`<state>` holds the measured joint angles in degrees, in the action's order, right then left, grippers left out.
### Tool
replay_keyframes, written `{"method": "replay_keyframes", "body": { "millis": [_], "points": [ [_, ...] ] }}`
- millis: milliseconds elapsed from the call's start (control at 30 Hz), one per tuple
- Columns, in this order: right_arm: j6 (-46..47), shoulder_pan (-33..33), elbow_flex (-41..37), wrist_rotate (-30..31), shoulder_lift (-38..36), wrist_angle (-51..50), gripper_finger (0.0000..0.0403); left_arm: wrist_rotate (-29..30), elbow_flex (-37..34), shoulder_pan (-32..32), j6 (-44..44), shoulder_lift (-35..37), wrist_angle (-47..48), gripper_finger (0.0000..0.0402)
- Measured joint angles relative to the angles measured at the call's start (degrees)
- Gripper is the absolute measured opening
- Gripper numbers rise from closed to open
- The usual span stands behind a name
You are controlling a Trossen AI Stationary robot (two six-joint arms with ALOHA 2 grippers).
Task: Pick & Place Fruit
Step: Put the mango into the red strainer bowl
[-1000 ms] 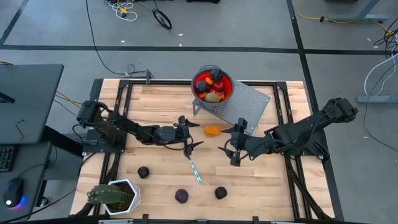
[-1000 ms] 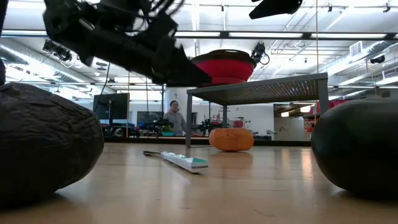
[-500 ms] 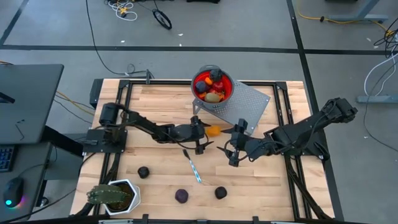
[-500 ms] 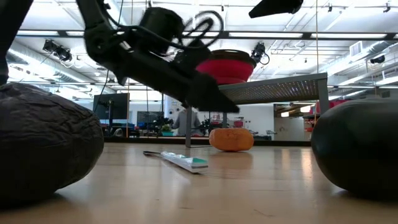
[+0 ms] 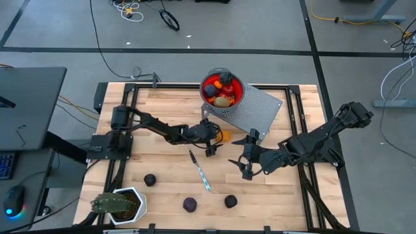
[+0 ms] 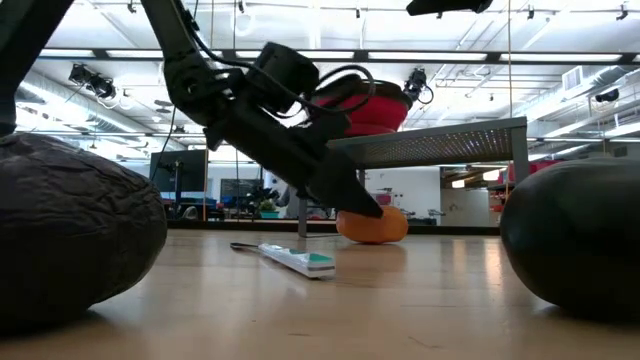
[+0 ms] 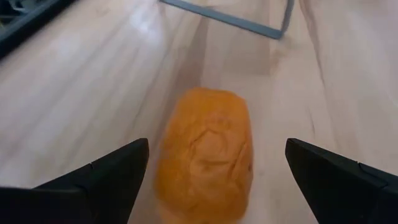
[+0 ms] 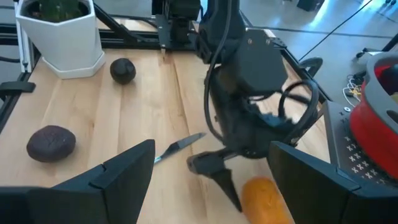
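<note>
Left end effector [image 7: 211,171] is wide open around one orange fruit [image 7: 205,152] on the tabletop [image 5: 162,107], not gripping it. Right end effector [image 5: 245,161] is open and empty nearby, with three dark fruits [image 5: 188,205] further out.

A light wooden worktop [image 5: 169,104] with a black frame stands on a grey concrete floor [image 5: 260,32] crossed by dark seams. Black cables [image 5: 170,21] and a yellow one [image 5: 341,19] trail across that floor beyond the worktop's far edge. Beside its left edge sits a dark desk [image 5: 29,104]. Seen level, the room behind is a large hall with white beams and ceiling strip lights [image 6: 560,55]
</note>
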<state>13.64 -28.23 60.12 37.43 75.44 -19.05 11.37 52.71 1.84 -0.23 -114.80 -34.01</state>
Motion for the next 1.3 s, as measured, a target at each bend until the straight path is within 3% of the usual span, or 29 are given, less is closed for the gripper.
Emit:
{"method": "replay_keyframes", "body": {
  "millis": [333, 1033, 1300],
  "points": [
    [-0.6, 0.1, 0.0, 0.0, 0.0, 0.0, 0.0323, 5.6, 1.5, -0.3, -1.0, -2.6, 0.5, 0.0383],
    [-1.1, 0.1, 0.0, 0.4, 0.0, 0.0, 0.0323, 5.5, 1.4, -0.3, -1.3, -2.6, 2.2, 0.0262],
    [-1.2, 0.1, 0.0, 0.5, 0.0, -0.5, 0.0323, 5.6, 1.4, -1.5, -0.7, -2.5, 2.6, 0.0250]
  ]
}}
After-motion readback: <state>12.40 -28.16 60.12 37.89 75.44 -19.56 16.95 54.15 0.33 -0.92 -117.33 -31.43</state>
